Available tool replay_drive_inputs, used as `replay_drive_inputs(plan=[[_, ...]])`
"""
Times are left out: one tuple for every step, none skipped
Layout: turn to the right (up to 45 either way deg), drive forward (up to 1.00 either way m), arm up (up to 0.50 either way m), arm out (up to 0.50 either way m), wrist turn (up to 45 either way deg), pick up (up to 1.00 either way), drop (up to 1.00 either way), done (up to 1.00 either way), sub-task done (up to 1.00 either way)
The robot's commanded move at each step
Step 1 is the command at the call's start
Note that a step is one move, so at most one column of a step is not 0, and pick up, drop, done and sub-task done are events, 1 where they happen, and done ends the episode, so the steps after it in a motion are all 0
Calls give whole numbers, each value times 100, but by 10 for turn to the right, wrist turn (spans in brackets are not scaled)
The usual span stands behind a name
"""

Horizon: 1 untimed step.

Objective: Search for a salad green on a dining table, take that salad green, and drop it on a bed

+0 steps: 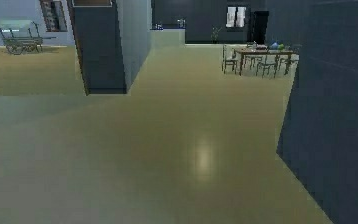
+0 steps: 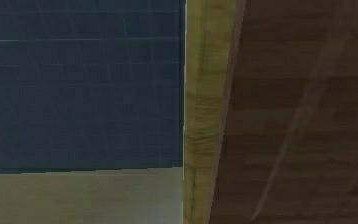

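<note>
Brown dining table [image 1: 259,52] stands far across the yellowish floor [image 1: 187,140].

A dining table [image 1: 259,52] with chairs [image 1: 230,62] stands across open floor [image 1: 177,140].

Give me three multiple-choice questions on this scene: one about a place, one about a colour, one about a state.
1. Where in the forward view is the dining table? A. lower left B. upper right C. bottom centre
2. What colour is the floor? A. red B. white C. yellowish tan
3. How do the chairs at that table stand? A. upright B. tipped over C. stacked on top
Answers: 1 B, it sits far off toward the top right; 2 C, tan runs all across; 3 A, their backs rise beside the tabletop.
</note>
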Motion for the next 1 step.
replay_drive_inputs(plan=[[120, 0, 0, 0, 0, 0, 0, 0, 0]])
